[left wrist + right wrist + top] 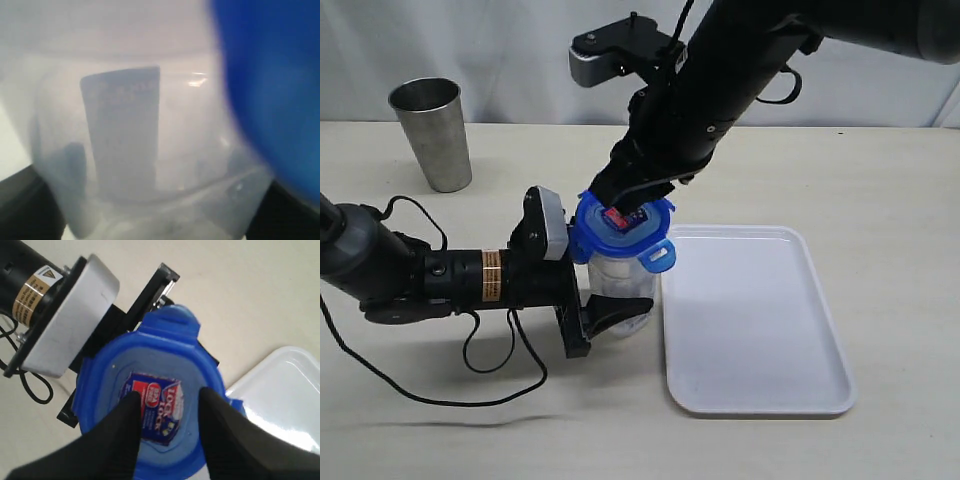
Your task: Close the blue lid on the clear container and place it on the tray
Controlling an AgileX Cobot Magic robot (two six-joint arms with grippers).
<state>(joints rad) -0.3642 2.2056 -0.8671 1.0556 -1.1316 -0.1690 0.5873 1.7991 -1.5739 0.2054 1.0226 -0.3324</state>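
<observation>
Sitting on top of the container point(620, 272), the blue lid point(605, 240) lies directly under the right gripper point(169, 396). Its black fingers point(131, 405) stand apart, with the tips touching the lid on either side of the red-and-white sticker. The left gripper point(612, 296) is clamped sideways on the clear, rounded-square plastic container, which is tilted just off the table point(880, 200). One lid flap juts toward the smooth white low-rimmed tray point(750, 330) just beside it. A steel cup point(432, 135) stands well apart.

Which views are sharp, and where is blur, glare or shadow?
Exterior view: sharp, evenly lit, a soft shadow across the tray. Left wrist view: out of focus, the clear container and blue lid just smears, one small glint. Right wrist view: lid sticker legible.
</observation>
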